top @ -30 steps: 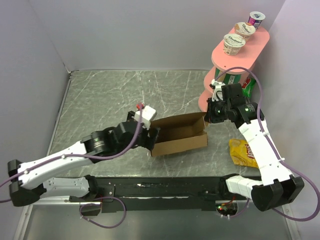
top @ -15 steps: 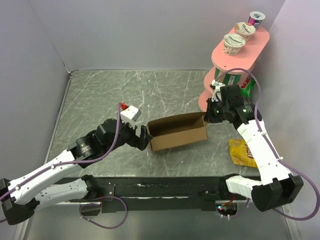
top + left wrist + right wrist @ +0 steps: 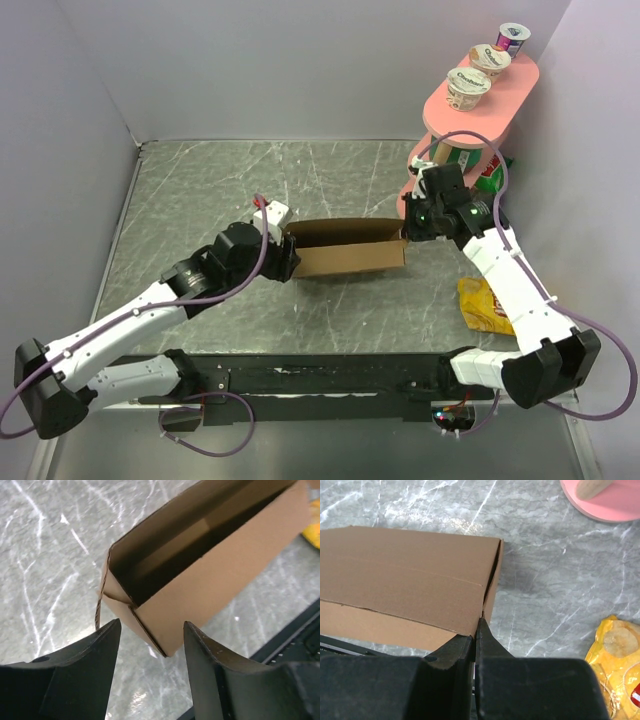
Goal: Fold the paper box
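Held up above the middle of the grey, white-veined marbled surface (image 3: 200, 190), the paper box (image 3: 345, 252) is a shallow rectangular trough of plain brown cardboard, matte and unprinted. Its long axis runs left to right, roughly parallel with the surface's near edge, and its open top faces up. The walls stand upright, and the inside is in shadow. At the left end a creased flap folds around the near corner, with a thin seam showing where the panels meet.

The left hand (image 3: 151, 627) sits at that left near corner. Its black fingers are spread apart and the cardboard corner lies between them, clear of both.

The right hand (image 3: 477, 625) is at the opposite end, its fingers pinched closed on the edge of the box's right end wall.

A yellow crinkled chip bag (image 3: 483, 303) lies near the surface's right edge. A pink rounded shelf (image 3: 490, 95) holding yogurt cups (image 3: 468, 87) stands at the far right corner.
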{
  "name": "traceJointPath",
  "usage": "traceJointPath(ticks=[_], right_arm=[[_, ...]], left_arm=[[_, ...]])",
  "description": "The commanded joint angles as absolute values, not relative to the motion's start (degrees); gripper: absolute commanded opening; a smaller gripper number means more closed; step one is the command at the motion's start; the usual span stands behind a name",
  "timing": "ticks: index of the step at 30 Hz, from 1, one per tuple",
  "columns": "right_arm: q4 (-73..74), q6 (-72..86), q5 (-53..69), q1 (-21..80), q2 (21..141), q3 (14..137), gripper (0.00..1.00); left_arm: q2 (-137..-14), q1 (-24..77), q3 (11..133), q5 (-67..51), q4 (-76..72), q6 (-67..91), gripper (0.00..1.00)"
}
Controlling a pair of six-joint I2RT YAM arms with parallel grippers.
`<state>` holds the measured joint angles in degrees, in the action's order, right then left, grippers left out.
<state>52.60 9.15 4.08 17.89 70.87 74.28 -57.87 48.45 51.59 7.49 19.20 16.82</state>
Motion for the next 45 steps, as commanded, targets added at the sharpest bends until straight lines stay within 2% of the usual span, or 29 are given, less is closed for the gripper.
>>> traceJointPath(ticks=[1, 2, 4, 8, 14, 17, 21, 24, 27, 28, 30, 37, 45], right_arm=[[55.02, 10.63, 2.11, 19.25, 72.33, 76.9, 0.0], [55.02, 10.72, 2.11, 19.25, 72.51, 76.99, 0.0], [55.11, 10.81, 1.85, 19.34, 72.86, 77.34, 0.0], [54.93, 11.07, 1.14, 19.69, 73.65, 77.43, 0.0], [55.28, 11.42, 1.41, 20.12, 75.14, 79.01, 0.0], [56.6, 11.6, 0.09, 20.57, 76.02, 80.68, 0.0], [57.3, 11.69, -1.04, 21.27, 77.43, 82.09, 0.0], [57.13, 11.78, -0.88, 21.53, 78.22, 82.53, 0.0], [57.04, 11.86, -0.7, 21.62, 78.84, 82.71, 0.0], [57.13, 11.95, -0.62, 21.71, 78.84, 82.79, 0.0], [56.87, 11.95, -0.35, 21.71, 79.1, 82.62, 0.0], [57.57, 11.69, 0.95, 21.71, 80.33, 83.67, 0.0], [58.97, 12.13, 1.32, 21.97, 80.77, 85.43, 0.0]], left_arm=[[-59.76, 46.33, 53.79, 9.85, 18.36, 14.24, 0.6], [-59.85, 45.54, 53.96, 9.32, 18.46, 14.06, 0.69], [-58.81, 41.95, 53.62, 6.69, 17.85, 14.24, 0.78], [-56.69, 35.52, 51.68, -2.52, 13.46, 17.22, 0.83], [-53.98, 35.33, 49.32, -3.17, 8.89, 18.02, 0.75], [-48.88, 37.44, 48.25, -2.54, 4.67, 15.22, 0.75], [-46.84, 43.56, 49.57, -8.35, -2.18, 12.4, 0.73], [-52.45, 51.56, 54.12, -6.51, -1.59, 8.36, 0.72], [-61.59, 53.79, 58.79, -9.13, -0.18, 7.73, 0.69], [-65.27, 53.88, 59.15, -11.75, -1.57, 8.78, 0.62], [-68.36, 53.88, 58.89, -13.35, -4.99, 9.58, 0.59], [-81.02, 53.79, 61.7, -16.53, -13.18, 10.28, 0.59], [-87.36, 53.17, 62.05, -9.76, -15.99, 10.37, 0.6]])
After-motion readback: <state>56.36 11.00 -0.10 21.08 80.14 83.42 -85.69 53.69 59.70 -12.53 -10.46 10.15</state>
